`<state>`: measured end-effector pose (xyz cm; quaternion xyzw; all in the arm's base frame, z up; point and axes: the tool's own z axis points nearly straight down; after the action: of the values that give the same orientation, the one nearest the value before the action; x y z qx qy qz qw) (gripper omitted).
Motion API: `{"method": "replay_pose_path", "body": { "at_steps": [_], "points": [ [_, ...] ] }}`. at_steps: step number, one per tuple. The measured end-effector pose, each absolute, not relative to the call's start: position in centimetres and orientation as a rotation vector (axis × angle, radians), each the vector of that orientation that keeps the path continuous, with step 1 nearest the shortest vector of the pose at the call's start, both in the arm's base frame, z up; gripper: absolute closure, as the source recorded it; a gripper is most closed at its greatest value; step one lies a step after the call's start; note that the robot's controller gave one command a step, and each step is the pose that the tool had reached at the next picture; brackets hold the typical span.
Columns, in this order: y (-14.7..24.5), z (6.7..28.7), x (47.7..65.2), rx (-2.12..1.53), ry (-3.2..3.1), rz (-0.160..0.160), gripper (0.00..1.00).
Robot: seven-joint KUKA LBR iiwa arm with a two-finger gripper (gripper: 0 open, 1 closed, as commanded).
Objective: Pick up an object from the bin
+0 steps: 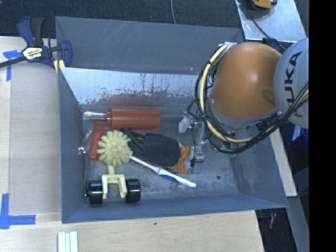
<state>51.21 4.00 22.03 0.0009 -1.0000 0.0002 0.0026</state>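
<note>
- Camera view: gripper (197, 150) low at the centre of the bin (157, 51), just beside the orange right edge of the black pouch (157, 148); cannot tell whether open or closed.
- Left: bottle (134, 118), yellow brush (114, 147).
- Near: toothbrush (164, 172).

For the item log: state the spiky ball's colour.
Spiky ball: pale yellow, camera view.

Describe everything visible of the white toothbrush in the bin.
The toothbrush is slim, white and plastic-looking, with a blue stretch near its lower-right end. It lies flat on the bin floor, slanting from beside the yellow spiky ball down to the right, along the lower edge of the black pad, apparently touching it.
</note>
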Motion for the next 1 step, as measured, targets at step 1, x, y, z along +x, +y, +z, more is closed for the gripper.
{"method": "replay_pose_path", "body": {
  "at_steps": [1],
  "points": [
    [3.99, 22.45, 51.38, 0.001, -3.145, -0.001, 0.0]
  ]
}}
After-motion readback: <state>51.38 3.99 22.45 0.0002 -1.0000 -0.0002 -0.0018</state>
